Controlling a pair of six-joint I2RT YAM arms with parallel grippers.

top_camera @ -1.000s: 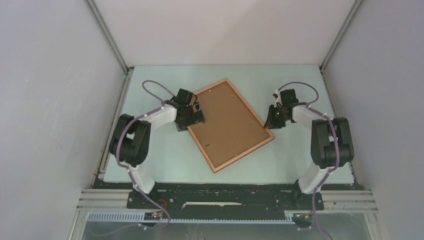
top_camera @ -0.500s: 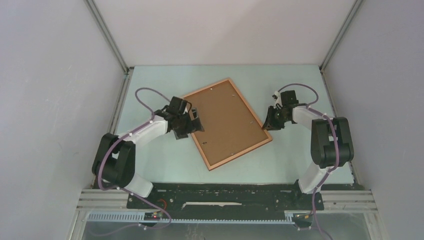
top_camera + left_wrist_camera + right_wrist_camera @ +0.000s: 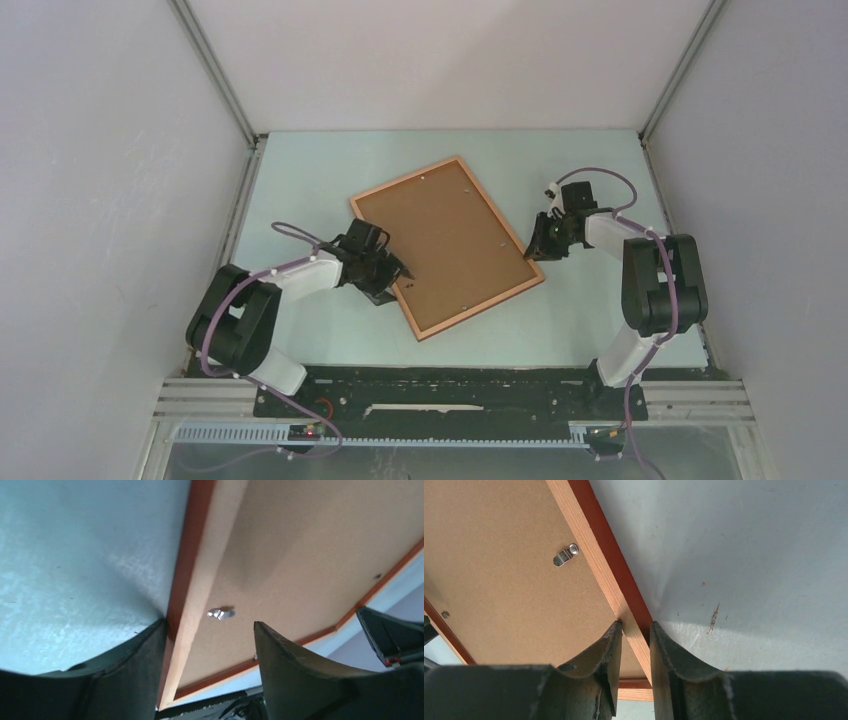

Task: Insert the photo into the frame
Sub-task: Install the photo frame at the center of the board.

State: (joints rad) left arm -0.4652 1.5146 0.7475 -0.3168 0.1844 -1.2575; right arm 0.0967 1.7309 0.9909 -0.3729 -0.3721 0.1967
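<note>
Your frame (image 3: 200, 555) lies flat on the tabletop (image 3: 300, 170), turned at a slant, with its brown backing board (image 3: 445, 240) facing up. It sits near the middle, between the two arms.

Your left pincer (image 3: 398, 275) is at the frame's near-left rim with its jaws apart. In the left wrist view the rim runs between them: one finger (image 3: 135, 670) rests on the tabletop side, touching the rim's outer edge. The other hangs over the backing board, clear of the rim, just beside a small metal clip (image 3: 220, 613). Nothing is gripped there.

Your right pincer (image 3: 635, 625) is at the far-right rim, jaws drawn in tight on the wooden edge, one finger on the board side and one on the tabletop side. Another clip (image 3: 566, 554) sits on the board just ahead of it.
</note>
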